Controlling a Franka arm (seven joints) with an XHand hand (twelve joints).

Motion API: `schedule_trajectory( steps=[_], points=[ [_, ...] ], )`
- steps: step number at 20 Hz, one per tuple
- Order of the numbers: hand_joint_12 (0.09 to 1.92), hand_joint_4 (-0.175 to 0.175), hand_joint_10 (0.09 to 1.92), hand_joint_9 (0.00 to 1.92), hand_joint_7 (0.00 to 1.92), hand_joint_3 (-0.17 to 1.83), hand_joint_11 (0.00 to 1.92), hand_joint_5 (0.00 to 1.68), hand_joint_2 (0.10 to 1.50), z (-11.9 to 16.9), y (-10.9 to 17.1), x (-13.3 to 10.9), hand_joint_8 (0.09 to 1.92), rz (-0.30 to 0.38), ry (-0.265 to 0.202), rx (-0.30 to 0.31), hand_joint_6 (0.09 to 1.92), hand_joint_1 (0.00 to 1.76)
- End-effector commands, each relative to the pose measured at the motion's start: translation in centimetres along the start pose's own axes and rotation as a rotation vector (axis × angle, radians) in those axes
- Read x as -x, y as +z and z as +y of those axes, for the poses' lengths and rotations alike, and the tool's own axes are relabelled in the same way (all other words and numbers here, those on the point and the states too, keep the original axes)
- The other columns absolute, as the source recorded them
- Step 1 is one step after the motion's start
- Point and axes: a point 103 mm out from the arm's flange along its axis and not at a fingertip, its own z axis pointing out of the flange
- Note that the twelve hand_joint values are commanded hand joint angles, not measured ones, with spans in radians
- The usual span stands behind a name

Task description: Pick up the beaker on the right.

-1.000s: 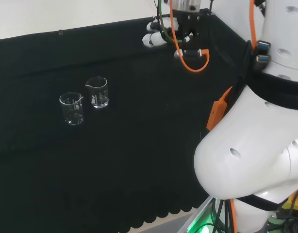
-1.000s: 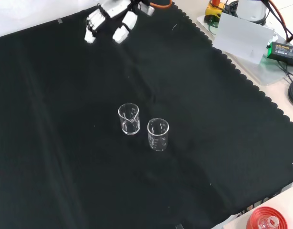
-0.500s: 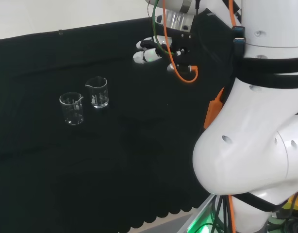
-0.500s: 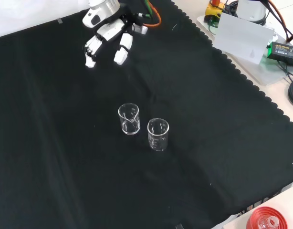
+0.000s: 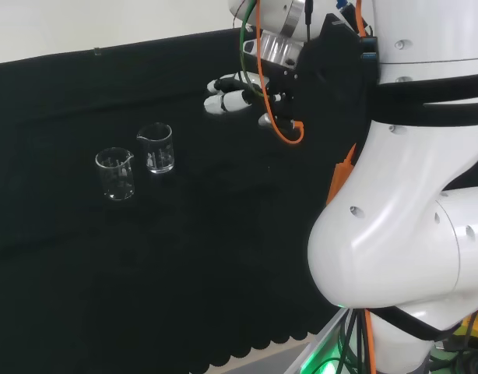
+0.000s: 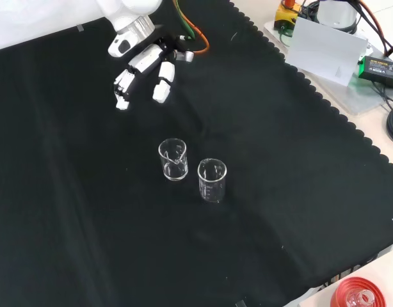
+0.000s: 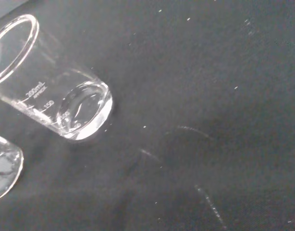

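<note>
The two clear beakers stand close together near the middle of the black cloth [image 6: 299,192], upright and empty as far as I can tell, not touching. In the head view the beaker on the right [image 5: 156,148] sits at about two o'clock from the other beaker [image 5: 116,174]; in the front view that same right-hand one is the upper-left glass [image 6: 173,159], with its neighbour [image 6: 212,180] just beside it at four o'clock. Which one the task means depends on the view, so I take the head view's right as my guess.

The hand [image 6: 142,70] hangs above the cloth at roughly eleven o'clock from the pair in the front view, well apart from them, with nothing in it. Its fingers [image 5: 227,102] are stretched out and relaxed, pointing toward the glasses, a released pose that would suit sliding round a beaker's wall. The wrist view looks down on a beaker [image 7: 51,96] and the edge of a second [image 7: 3,173], so the palm seems aimed their way.

The pick-up looks not yet begun; the approach is the step in hand. The risk I'd watch is the small gap between the glasses: fingers closing round one could knock the other.
</note>
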Motion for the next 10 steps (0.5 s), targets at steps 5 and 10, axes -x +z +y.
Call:
schedule_trajectory(
  steps=[5, 10],
  points=[
    [1.14, -0.078, 0.72, 0.32, 0.24, 0.35, 0.0, 0.34, 0.8, 0.8, 2.8, 0.1, 0.72, 0.089, -0.121, 0.006, 0.09, 0.69],
    [1.16, -0.084, 0.72, 0.34, 0.25, 0.63, 0.0, 0.34, 0.61, 0.9, 4.1, 0.4, 0.73, 0.148, -0.162, 0.018, 0.09, 0.74]
  ],
)
